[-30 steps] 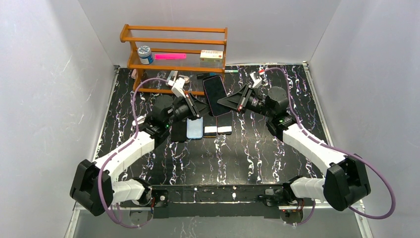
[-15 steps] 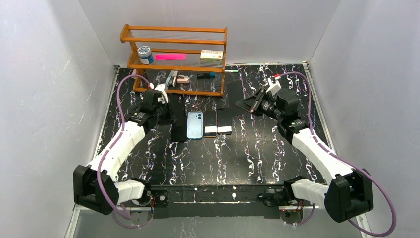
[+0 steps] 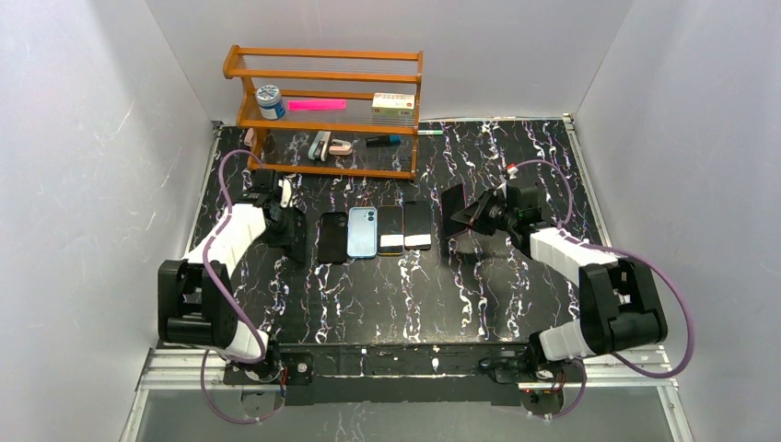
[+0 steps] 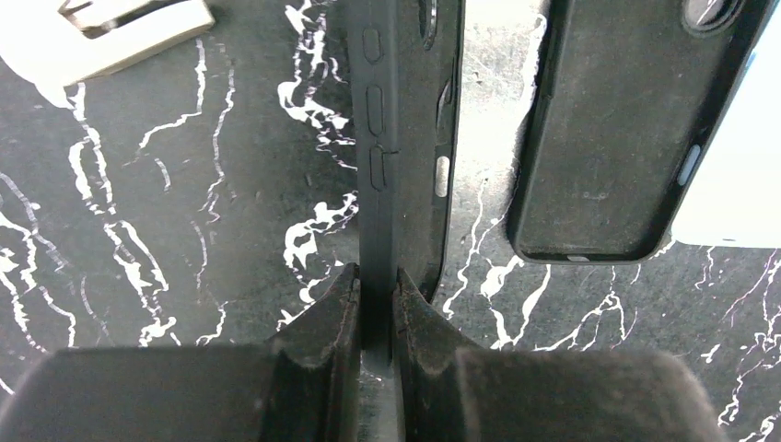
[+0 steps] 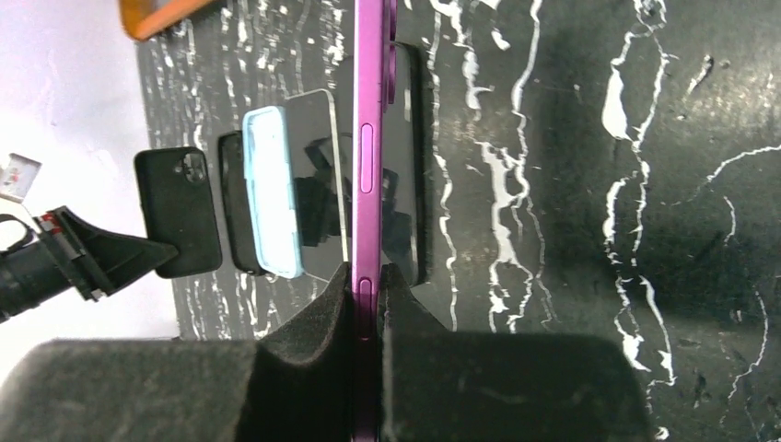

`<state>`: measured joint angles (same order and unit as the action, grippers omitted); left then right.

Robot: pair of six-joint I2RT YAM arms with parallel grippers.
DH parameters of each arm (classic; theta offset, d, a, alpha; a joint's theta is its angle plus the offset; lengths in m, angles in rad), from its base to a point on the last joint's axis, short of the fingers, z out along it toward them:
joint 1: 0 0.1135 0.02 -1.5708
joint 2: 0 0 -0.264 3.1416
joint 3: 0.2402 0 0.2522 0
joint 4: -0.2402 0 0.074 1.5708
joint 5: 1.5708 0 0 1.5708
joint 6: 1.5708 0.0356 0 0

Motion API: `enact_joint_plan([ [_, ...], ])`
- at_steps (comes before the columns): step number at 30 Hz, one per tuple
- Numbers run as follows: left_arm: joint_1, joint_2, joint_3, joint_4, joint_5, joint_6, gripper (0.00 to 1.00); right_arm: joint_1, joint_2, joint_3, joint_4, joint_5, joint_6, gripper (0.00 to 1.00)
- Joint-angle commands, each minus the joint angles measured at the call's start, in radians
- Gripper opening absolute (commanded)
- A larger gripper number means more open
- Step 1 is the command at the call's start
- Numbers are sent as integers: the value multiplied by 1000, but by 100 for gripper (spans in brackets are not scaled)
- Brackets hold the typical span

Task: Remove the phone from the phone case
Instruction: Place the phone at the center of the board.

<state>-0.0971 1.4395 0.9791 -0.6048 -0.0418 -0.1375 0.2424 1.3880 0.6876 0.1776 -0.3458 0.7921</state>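
Observation:
The phone and its case are apart, one in each gripper. My left gripper (image 3: 295, 232) (image 4: 377, 287) is shut on the rim of the black phone case (image 3: 299, 250) (image 4: 391, 138), which stands on edge at the left of the table. My right gripper (image 3: 466, 219) (image 5: 368, 287) is shut on the purple phone (image 3: 450, 214) (image 5: 368, 138), held on edge right of centre, low over the marble table (image 3: 516, 304).
Between the grippers lies a row of devices: an empty black case (image 3: 332, 238) (image 4: 617, 129), a light blue cased phone (image 3: 363, 231) (image 5: 273, 203) and two dark phones (image 3: 405, 226). A wooden shelf (image 3: 322, 110) with small items stands at the back.
A second ago both grippers met at the phone near the shelf. They have since drawn apart, the left going left with the case, the right going right and down with the phone.

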Motion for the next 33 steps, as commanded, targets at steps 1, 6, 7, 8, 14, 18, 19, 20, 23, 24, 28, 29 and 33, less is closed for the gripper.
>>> enact_joint_plan([
  [1,6,40,8,2,107,51,0,-1,68,-11,147,-4,-31,1],
  [6,7,101,0,20,165,55,0,0,180,-8,197,-37,-37,1],
  [7,7,113,-2,20,177,54,0,-1,195,-9,213,-41,-30,1],
  [8,7,125,-4,22,183,51,0,-1,212,-10,230,-49,-23,1],
  [14,7,158,-31,89,240,6,5,7,310,4,296,-105,3,1],
  [18,7,160,-44,148,296,-21,0,17,355,13,312,-152,16,1],
  [19,7,159,-49,159,311,-26,0,18,358,10,319,-160,19,1],
  [20,7,158,-52,171,331,-32,0,20,361,7,324,-166,19,1],
  [23,8,157,-67,198,381,-46,0,22,371,-5,325,-169,16,1],
  [24,8,150,-75,207,386,-49,0,23,373,-7,323,-168,17,2],
  [28,8,139,-84,217,409,-59,0,24,358,-8,275,-134,-10,26],
  [29,8,138,-80,219,425,-66,0,23,349,-1,233,-116,-22,30],
  [33,8,133,-71,228,451,-83,0,24,307,15,140,-39,-69,55],
])
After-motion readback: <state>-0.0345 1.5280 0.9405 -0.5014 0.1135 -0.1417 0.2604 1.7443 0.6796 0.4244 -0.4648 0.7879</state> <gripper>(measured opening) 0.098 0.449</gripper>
